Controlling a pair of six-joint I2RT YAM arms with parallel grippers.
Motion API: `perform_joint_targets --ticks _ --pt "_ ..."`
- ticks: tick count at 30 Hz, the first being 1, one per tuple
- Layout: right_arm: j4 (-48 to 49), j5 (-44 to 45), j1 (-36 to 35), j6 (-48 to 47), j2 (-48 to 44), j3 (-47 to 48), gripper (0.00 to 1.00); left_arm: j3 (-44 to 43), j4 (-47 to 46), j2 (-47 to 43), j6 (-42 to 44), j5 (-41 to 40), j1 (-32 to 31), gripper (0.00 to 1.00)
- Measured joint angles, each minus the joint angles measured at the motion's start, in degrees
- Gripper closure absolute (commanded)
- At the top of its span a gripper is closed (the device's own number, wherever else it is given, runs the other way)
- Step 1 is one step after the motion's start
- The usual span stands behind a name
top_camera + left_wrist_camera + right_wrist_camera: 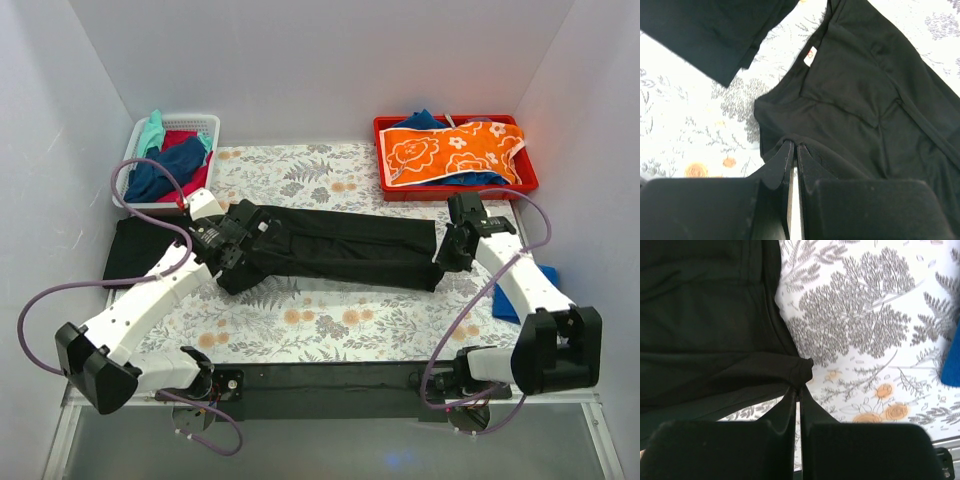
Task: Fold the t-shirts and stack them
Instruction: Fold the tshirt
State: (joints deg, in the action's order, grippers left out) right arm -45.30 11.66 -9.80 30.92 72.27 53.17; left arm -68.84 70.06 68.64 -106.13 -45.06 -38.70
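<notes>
Black t-shirt (340, 250), gripped by left pincer (794, 148) and right pincer (799, 390), shows label (810, 56) left-wrist only.

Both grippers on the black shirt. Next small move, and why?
Probably lift both ends a little, together. The left gripper and right gripper are each shut on an edge of the black t-shirt, which is held up only along its near edge, so it must clear the table covering before folding.

left claw (794, 146) and right claw (800, 389) sit pinched tight, well apart.
</notes>
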Motion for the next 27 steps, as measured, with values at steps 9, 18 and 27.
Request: perform_joint_targets --ticks 9,18,27 --pt "5.7 -2.7 1.6 -4.9 14.9 8.3 0.99 0.9 -12.7 8.0 12.3 3.3 7.6 1.0" --pt "7.8 -4.6 1.8 -7.8 26.3 14.7 0.93 0.7 -22.6 18.1 20.6 6.6 12.5 1.0" --pt "7.8 -4.5 1.9 -9.1 28.9 20.8 0.75 -7.0 -29.5 30.5 27.8 9.8 15.1 1.0"
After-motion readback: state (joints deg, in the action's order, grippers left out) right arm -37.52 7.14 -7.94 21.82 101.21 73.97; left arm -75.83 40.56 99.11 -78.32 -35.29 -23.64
